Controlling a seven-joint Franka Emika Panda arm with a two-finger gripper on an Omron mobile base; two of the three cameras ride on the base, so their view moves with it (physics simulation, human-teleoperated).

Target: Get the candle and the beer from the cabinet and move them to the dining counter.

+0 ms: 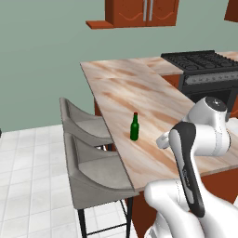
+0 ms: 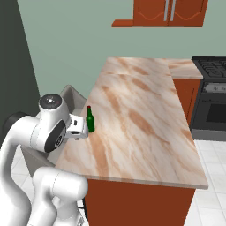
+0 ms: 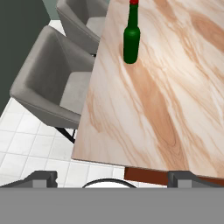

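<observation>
Looking down, we see our bent arm's gripper [image 3: 112, 177] spread wide, holding nothing, back from the beer [image 3: 131, 39] standing straight up on the worktop [image 3: 175, 96].

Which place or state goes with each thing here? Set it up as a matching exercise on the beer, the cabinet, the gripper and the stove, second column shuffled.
Things:
1. beer
2. cabinet
3. gripper
4. stove

Places or states:
A. on the wall, doors closed
B. open, holding nothing
C. upright on the dining counter, near the edge by the bar stools
D. black, at the far end beside the counter

Pairs: 1-C, 2-A, 3-B, 4-D
</observation>
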